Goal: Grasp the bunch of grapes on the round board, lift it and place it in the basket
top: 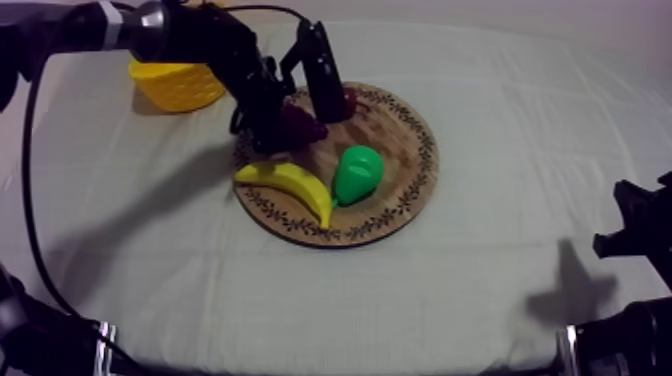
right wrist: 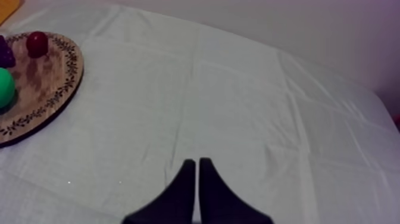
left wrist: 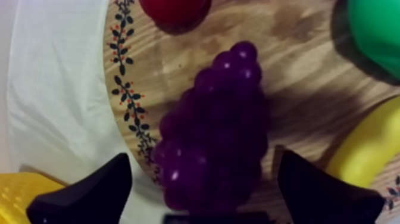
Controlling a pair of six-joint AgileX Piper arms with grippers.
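Note:
The dark purple bunch of grapes lies on the back left part of the round wooden board. My left gripper hangs low over the bunch and is open, with one black finger on each side and a gap to the grapes. The yellow basket stands behind the board to the left. My right gripper rests at the right edge of the table, shut on nothing.
Also on the board are a small red fruit behind the grapes, a green pear and a banana at its front left. Bare cloth stretches to the right of the board.

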